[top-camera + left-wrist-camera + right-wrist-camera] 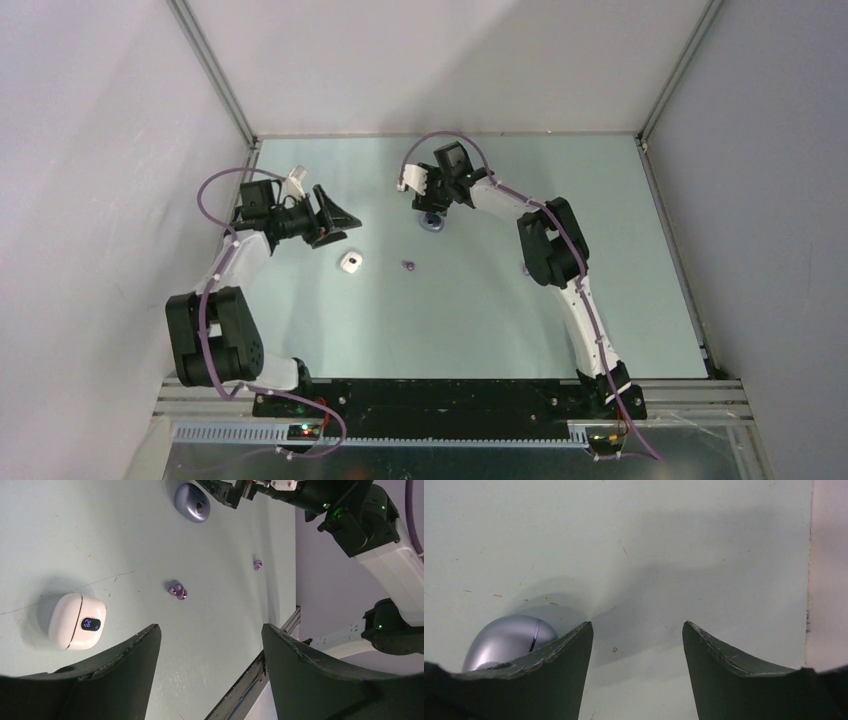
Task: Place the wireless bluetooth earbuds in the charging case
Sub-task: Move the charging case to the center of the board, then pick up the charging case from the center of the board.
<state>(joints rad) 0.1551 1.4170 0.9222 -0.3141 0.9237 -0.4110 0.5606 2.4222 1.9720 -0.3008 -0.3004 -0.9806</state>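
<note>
A closed white charging case [350, 262] with a small lit display lies mid-table; it also shows in the left wrist view [77, 621]. A closed purple case [432, 224] lies farther back, also in the left wrist view [192, 502]. One purple earbud [407, 266] lies loose between the cases [177, 590]. A second purple earbud [257, 564] lies farther right. No white earbuds show. My left gripper [340, 228] is open and empty, behind the white case [210, 630]. My right gripper [428, 205] is open and empty, just behind the purple case [509, 642], which sits outside its left finger [636, 625].
White walls enclose the table on three sides, with metal corner posts [215, 75]. The right arm's elbow [550, 240] stands over the right-middle of the table. The table's back edge [810, 580] shows in the right wrist view.
</note>
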